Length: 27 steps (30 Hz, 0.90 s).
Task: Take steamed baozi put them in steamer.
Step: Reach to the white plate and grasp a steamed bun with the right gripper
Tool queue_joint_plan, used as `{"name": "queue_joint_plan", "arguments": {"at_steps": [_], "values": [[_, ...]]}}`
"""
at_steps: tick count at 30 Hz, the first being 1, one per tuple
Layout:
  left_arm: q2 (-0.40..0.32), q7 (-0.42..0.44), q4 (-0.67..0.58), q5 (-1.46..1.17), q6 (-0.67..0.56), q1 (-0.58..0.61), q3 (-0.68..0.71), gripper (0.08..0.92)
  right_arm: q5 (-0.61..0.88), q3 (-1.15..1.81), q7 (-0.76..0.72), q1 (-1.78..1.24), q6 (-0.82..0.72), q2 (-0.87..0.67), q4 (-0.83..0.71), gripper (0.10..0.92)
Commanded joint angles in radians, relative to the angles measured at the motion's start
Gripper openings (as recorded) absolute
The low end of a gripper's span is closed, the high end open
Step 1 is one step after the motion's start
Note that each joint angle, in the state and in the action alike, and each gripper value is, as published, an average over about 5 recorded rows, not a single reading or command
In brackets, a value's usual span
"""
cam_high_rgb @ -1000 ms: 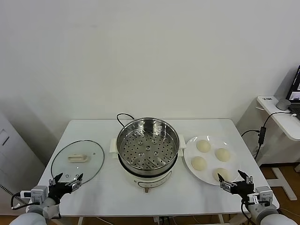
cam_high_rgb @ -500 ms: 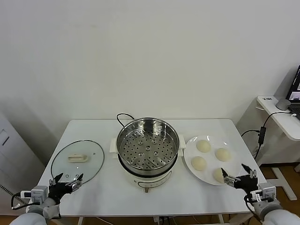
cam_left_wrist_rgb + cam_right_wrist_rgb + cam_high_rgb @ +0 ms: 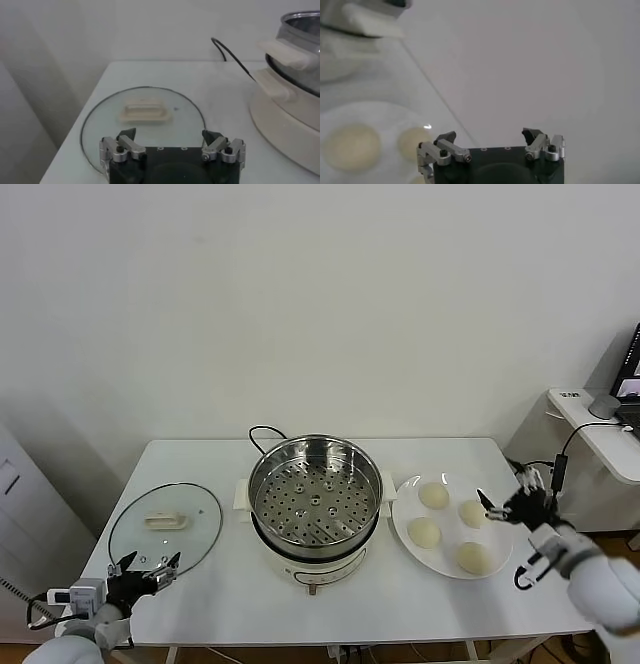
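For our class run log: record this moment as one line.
right gripper: open, above round white plate | four pale dough buns: on plate | round steel steamer: empty | left gripper: open, parked near glass lid

White table (image 3: 230, 589): glass lid (image 3: 166, 527), steamer (image 3: 316, 509), plate (image 3: 405, 529).

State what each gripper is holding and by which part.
Nothing is held. The right gripper is open above the plate's right edge; the left gripper is open near the glass lid.
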Motion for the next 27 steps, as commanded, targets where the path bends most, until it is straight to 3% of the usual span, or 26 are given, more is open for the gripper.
{"name": "queue_joint_plan", "arguments": {"at_steps": [1, 6, 12, 19, 27], "values": [[-0.004, 0.0, 0.0, 0.002, 0.008, -0.019, 0.008, 0.823, -0.159, -0.163, -0.257, 0.292, 0.102, -0.093, -0.149, 0.823], [0.007, 0.001, 0.012, 0.002, 0.013, -0.049, 0.021, 0.823, -0.048, -0.317, -0.479, 0.435, 0.081, -0.15, -0.246, 0.823], [0.013, 0.003, 0.021, 0.002, 0.012, -0.056, 0.024, 0.823, 0.054, -0.633, -0.64, 0.739, 0.124, -0.141, -0.423, 0.823], [0.011, 0.003, 0.021, 0.002, 0.012, -0.057, 0.018, 0.823, 0.105, -0.973, -0.745, 1.069, 0.187, -0.01, -0.64, 0.823], [0.005, 0.003, 0.017, 0.003, 0.015, -0.06, 0.022, 0.823, 0.119, -1.129, -0.796, 1.173, 0.203, 0.115, -0.772, 0.823]]}}
